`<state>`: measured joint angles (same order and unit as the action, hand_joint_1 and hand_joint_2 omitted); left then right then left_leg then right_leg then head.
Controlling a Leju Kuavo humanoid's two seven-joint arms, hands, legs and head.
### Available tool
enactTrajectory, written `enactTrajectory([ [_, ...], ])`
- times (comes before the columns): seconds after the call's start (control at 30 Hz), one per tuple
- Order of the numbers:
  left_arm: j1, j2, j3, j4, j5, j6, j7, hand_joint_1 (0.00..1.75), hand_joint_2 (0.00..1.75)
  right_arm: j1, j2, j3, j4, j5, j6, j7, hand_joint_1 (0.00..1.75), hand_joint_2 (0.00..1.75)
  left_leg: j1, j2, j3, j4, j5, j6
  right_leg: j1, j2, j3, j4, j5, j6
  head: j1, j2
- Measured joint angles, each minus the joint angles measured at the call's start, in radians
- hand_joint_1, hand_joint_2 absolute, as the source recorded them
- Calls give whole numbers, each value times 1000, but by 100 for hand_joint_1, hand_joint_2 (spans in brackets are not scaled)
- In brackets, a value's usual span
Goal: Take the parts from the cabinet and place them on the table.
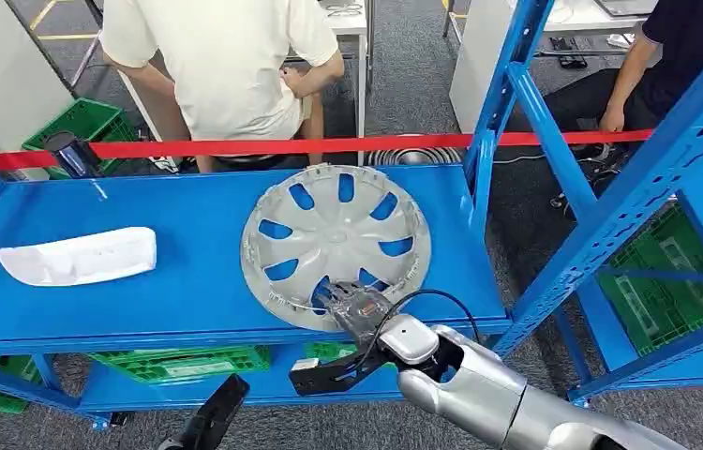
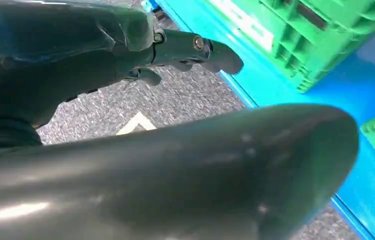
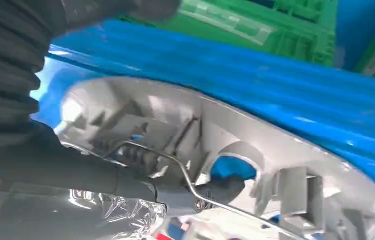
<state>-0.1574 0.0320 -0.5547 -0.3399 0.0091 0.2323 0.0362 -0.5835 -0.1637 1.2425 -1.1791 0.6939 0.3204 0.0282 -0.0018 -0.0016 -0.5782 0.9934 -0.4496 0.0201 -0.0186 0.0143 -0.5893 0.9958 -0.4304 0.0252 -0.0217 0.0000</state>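
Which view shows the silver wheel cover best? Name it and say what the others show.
The head view: the whole wheel cover lies on the blue shelf, the right robot hand at its near rim. The right wrist view gives a blurred close-up of its ribbed rim. The left wrist view looks elsewhere.

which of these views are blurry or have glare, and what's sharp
Head view: sharp throughout, the round silver plastic wheel cover crisp on the evenly lit blue metal shelf. Left wrist view: the left hand is a soft dark blur up close. Right wrist view: smeared, with glare on the shelf edge and near the right hand.
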Motion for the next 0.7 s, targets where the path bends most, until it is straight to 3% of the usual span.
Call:
enactTrajectory([
  [0.03, -2, 0, 0, 0, -3, 0, 0, 0, 0, -1, 0, 0, 0, -5, 0, 0, 175, 175, 11, 2, 16, -22, 13, 10, 4, -1, -5, 5, -5, 3, 1, 0],
  [0.07, -4, 0, 0, -1, -7, 0, 0, 0, 0, -1, -4, 1, 1, -8, 0, -2, 175, 175, 10, 4, 20, -29, 19, 15, 3, -4, -16, 27, -17, 2, 3, 0],
  [0.1, -6, 0, 0, -1, -8, -1, 0, 0, 0, -1, -6, 2, 2, -11, -3, -4, 175, 175, 9, 4, 17, -28, 22, 20, 2, -4, -47, 91, -51, -6, 5, 0],
  [0.17, -4, 0, 1, -1, -11, -2, -1, 0, 0, 0, -8, 2, 2, -14, -7, -6, 175, 175, 7, 5, 15, -28, 22, 20, 2, -4, -126, 259, -114, -13, 5, 0],
  [0.2, -4, 0, 1, 0, -13, -2, -1, 0, 0, 0, -8, 2, 2, -16, -10, -10, 175, 175, 6, 5, 14, -28, 22, 20, 2, -4, -155, 318, -128, -10, 5, 0],
  [0.23, -3, 0, 1, 0, -15, -3, -2, 0, 0, 0, -8, 2, 2, -18, -14, -11, 175, 175, 6, 5, 15, -27, 22, 20, 1, -5, -162, 328, -124, -1, 5, 0],
  [0.3, -4, 0, 1, -1, -17, -4, -5, 0, 0, -1, -8, 2, 1, -22, -22, -14, 175, 175, 6, 3, 17, -25, 21, 19, -1, -7, -96, 197, -70, 21, 5, 0],
  [0.33, -4, 0, 1, -1, -17, -5, -7, 0, 0, -1, -8, 1, 1, -22, -26, -15, 175, 175, 6, 1, 17, -22, 19, 15, -2, -9, -40, 89, -33, 29, 5, 0],
  [0.37, -4, -1, 1, -1, -18, -5, -8, 0, 0, -2, -8, 1, 1, -24, -28, -16, 175, 175, 5, 1, 15, -15, 15, 9, -2, -13, 2, 0, -16, 22, 6, 0],
  [0.43, -4, 0, 1, -1, -19, -4, -11, 0, 0, -2, -7, 0, 0, -24, -30, -20, 175, 175, -3, -1, 11, -10, 9, -2, 4, -10, 6, 2, -10, 2, 4, 0],
  [0.5, -3, 0, 1, -1, -19, -4, -13, 0, 0, -1, -6, 0, 0, -24, -35, -23, 175, 175, 2, 0, 12, -13, 12, -9, 8, -10, 6, 1, -8, -9, 4, 0],
  [0.53, -3, 2, 2, -1, -21, -4, -15, 0, 0, -1, -4, 0, -1, -24, -39, -26, 175, 175, 3, -1, 10, -7, 7, -14, -5, -10, 8, -4, -3, -16, 4, 0],
  [0.57, -3, 1, 2, -1, -23, -3, -16, 0, 0, -1, 0, 0, -1, -24, -41, -29, 175, 175, 4, 0, -2, 13, -11, -21, -7, -10, 9, -4, -3, -20, 3, 0],
  [0.6, -3, 0, 2, -1, -24, -3, -16, 0, 0, -1, 0, 0, -1, -24, -43, -29, 175, 175, 7, 0, -21, 59, -44, -27, -8, -10, 10, -4, -3, -23, -2, 0],
  [0.67, -1, 2, 2, -1, -25, -3, -16, 0, 0, 1, 0, 0, -1, -24, -45, -31, 175, 175, 13, 0, -102, 239, -129, -38, -6, -10, 6, -3, -2, -26, -1, 0],
  [0.7, 1, 2, 2, 0, -27, -4, -16, 0, 0, 1, 0, 0, -1, -24, -47, -32, 175, 175, 15, 0, -134, 307, -149, -41, -6, -10, 6, -3, -2, -26, -1, 0],
])
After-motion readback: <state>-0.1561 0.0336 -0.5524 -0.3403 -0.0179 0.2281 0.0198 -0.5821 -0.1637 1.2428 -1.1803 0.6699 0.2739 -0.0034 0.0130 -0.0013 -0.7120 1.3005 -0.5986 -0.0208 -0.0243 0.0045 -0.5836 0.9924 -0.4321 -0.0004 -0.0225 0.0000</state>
